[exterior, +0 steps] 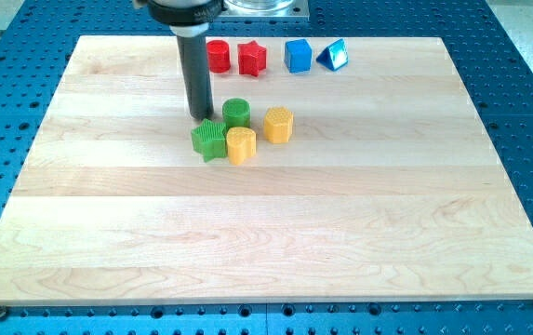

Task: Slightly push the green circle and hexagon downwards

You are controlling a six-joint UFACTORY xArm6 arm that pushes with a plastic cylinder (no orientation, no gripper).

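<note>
The green circle [236, 112] stands upper-middle on the wooden board [266, 233]. The yellow hexagon [278, 124] sits just to its lower right, a small gap apart. A green star [209, 140] lies below-left of the circle, touching a rounded yellow block [241, 145] on its right. My tip [201, 117] is down on the board just left of the green circle and right above the green star, close to both; I cannot tell if it touches either.
Along the board's top edge stand a red circle [218, 56], a red star [252, 58], a blue cube [298, 55] and a blue triangle [333, 55]. The rod's mount hangs above the red circle. A blue perforated table surrounds the board.
</note>
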